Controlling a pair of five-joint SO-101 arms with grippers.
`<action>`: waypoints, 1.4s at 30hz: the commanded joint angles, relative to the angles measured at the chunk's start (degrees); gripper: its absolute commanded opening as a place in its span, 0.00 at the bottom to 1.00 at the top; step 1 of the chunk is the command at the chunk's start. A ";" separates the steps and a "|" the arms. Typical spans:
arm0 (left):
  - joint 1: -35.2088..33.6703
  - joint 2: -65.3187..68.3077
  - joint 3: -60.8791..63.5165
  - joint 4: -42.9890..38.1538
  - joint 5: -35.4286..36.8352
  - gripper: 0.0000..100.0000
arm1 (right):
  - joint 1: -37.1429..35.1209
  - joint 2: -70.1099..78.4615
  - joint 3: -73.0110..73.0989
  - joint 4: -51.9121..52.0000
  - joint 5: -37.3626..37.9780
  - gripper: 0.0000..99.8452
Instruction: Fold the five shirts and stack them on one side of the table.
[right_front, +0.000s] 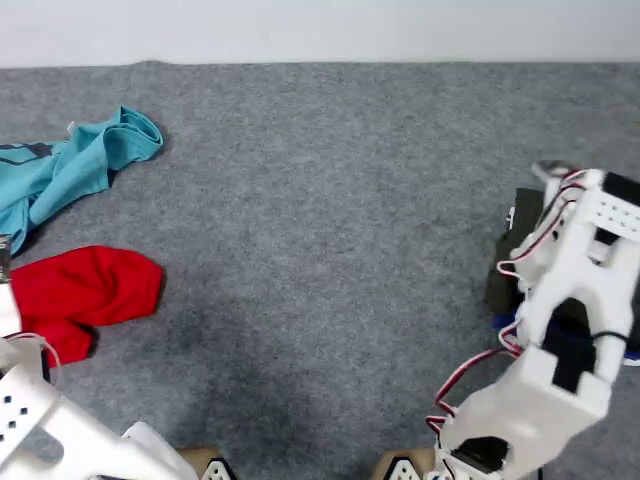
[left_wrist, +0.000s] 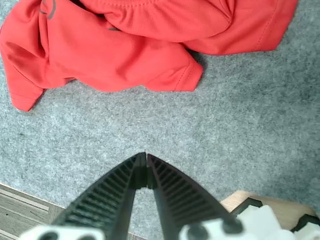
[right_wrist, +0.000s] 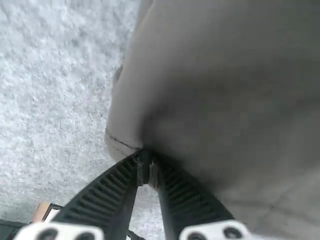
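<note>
A grey tabletop (right_front: 330, 200) with a coarse, felt-like nap, like short carpet, spreads across the high view. A plain white wall (right_front: 320, 30) runs along its far edge.

At the table's left edge lies a red shirt (right_front: 85, 290) of smooth knit. It is crumpled into a soft, rounded heap. In the left wrist view the red shirt (left_wrist: 125, 45) shows stitched hems, loose folds and a short sleeve lying flat on the nap. Beyond it, nearer the wall, a teal shirt (right_front: 70, 165) lies bunched in long ridges, and its rounded end points toward the table's middle. The two shirts lie near each other but apart.

The left tool (left_wrist: 146, 167) has black ribbed fingers that are pressed together with nothing between them. It hangs over bare grey nap a little way from the red shirt. A pale wooden edge (left_wrist: 20, 210) shows past the mat.

At the table's right edge lies an olive-grey shirt (right_front: 510, 260), partly hidden by the white, boxy right arm (right_front: 560, 330) with its red and white wires (right_front: 515, 255). A sliver of blue cloth (right_front: 503, 324) peeks out beside it. The right tool (right_wrist: 145, 165) is closed, its ribbed tips pinching the stitched hem of the olive-grey shirt (right_wrist: 225, 100). The smooth matte cloth drapes from the tips in a broad fold.
</note>
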 joint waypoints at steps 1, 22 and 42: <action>-0.09 -1.23 -0.13 1.23 -0.09 0.01 | -0.84 0.57 -1.85 0.66 -0.18 0.01; -0.26 -1.23 -0.13 1.23 -0.18 0.01 | 12.18 15.08 -16.79 -40.75 5.45 0.01; 0.09 -1.23 -0.48 1.23 -0.26 0.01 | 9.71 3.65 -16.70 -41.63 5.45 0.01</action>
